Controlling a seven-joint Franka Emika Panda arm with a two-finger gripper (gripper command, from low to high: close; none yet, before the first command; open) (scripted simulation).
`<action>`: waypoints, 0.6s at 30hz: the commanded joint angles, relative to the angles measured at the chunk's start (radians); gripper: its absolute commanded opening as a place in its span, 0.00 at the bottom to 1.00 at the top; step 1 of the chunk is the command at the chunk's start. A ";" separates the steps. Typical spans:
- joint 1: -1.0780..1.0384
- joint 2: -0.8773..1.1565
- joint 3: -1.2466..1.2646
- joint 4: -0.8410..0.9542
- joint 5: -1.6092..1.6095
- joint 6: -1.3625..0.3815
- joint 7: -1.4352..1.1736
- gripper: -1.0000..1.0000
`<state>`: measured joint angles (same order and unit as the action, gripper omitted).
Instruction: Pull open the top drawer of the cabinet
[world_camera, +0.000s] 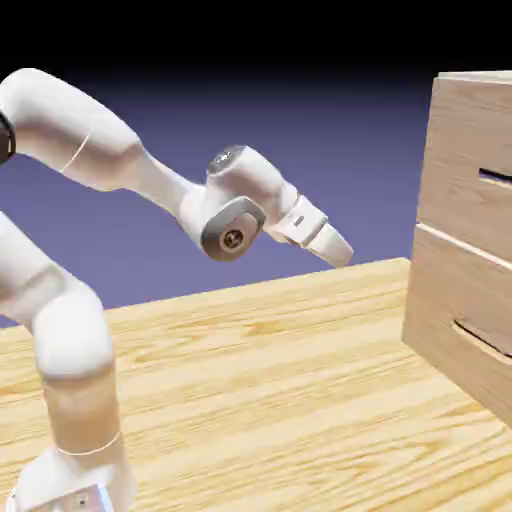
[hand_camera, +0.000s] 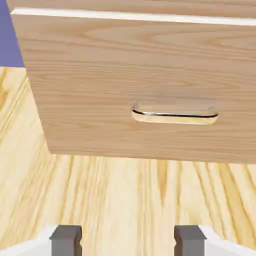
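Though level lengthwise, top drawer toward arm.

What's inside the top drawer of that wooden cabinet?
That can't be seen: the top drawer looks closed, its front hiding whatever may be inside. Only the wood-grained front and a dark handle slot show.

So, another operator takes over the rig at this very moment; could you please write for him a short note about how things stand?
Gripper: open, nothing between the fingertips, short of the cabinet and pointing down toward it.
Top drawer: upper front on the exterior view's right, closed, its dark straight handle untouched.
Lower drawer: closed; its front fills much of the hand view.
Done: nothing on the drawer yet.
Left: bring the gripper up to the top handle, take hold, pull open.
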<state>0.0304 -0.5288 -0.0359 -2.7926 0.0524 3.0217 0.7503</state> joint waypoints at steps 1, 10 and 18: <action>0.015 0.034 -0.030 0.014 0.044 -0.013 0.008 0.50; 0.153 0.341 -0.297 0.144 0.435 -0.127 0.077 0.50; 0.275 0.615 -0.535 0.259 0.783 -0.228 0.138 0.50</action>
<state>0.3038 0.0856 -0.5712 -2.5336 0.8352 2.7935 0.8887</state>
